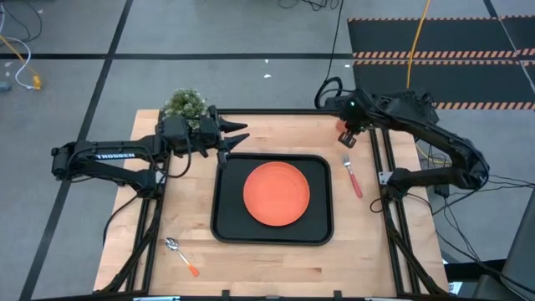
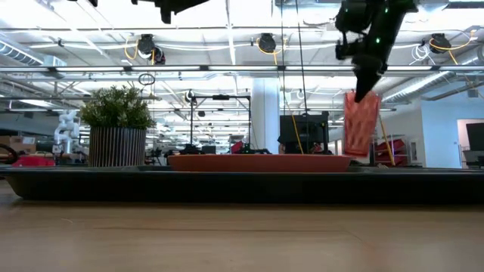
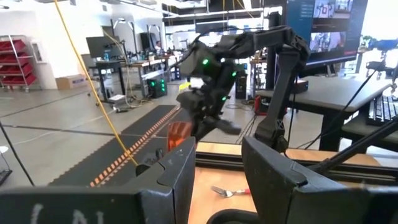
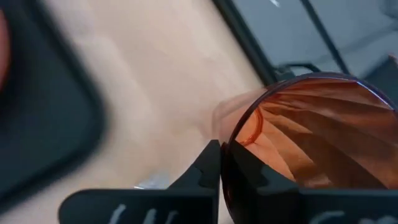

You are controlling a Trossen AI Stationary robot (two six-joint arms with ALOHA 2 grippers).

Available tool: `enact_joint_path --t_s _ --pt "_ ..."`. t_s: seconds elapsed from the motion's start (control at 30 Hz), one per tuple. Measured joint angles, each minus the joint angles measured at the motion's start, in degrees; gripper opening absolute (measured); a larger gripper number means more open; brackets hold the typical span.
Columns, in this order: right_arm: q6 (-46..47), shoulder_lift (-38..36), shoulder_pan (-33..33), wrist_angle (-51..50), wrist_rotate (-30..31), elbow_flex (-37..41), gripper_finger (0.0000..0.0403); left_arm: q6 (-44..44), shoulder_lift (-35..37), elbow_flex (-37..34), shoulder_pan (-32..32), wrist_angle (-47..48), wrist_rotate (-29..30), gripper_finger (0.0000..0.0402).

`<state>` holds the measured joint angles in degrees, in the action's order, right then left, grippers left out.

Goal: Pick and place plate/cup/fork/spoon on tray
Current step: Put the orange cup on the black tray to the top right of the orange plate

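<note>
Here the right gripper (image 4: 219, 163) fingers pinch the cup (image 4: 311, 134) rim; left gripper (image 1: 236, 134) fingers spread apart.

Wooden table (image 1: 276, 259), light butcher-block top, stands on grey floor (image 1: 209, 84) crossed by dark tape lines. Beyond the table's far right corner: black ribbed mat (image 1: 435, 38) edged in orange-and-white stripes, a yellow cable (image 1: 415, 42) running over it. Potted green plant (image 1: 185, 104) at the table's far left corner. Behind the table, open workshop: white ceiling beams, hanging lamps (image 2: 266, 41), desks, monitors (image 3: 323, 25), red bins (image 3: 15, 59).
</note>
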<state>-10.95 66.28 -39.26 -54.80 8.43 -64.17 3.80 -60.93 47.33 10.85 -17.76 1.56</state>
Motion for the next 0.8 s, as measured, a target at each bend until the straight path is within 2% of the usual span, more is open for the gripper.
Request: enact_joint_path --t_s 0.13,0.33,0.53,0.8 --pt "4.41 -1.13 5.22 0.55 -5.69 -1.98 0.0001 -0.57 0.0 0.02 0.0 0.05 0.0 0.0136" --pt "8.84 1.35 14.79 3.3 -5.42 -6.78 0.0001 -1.0 0.0 0.02 0.0 0.07 0.02 0.0136" --pt "8.92 9.17 22.05 3.67 -5.44 -13.76 0.0 -1.1 0.0 0.02 0.0 0.07 0.04 0.0136" --pt "6.34 20.17 25.71 3.15 -5.33 -22.27 0.0 -0.99 0.4 0.02 0.0 1.71 0.05 0.0136"
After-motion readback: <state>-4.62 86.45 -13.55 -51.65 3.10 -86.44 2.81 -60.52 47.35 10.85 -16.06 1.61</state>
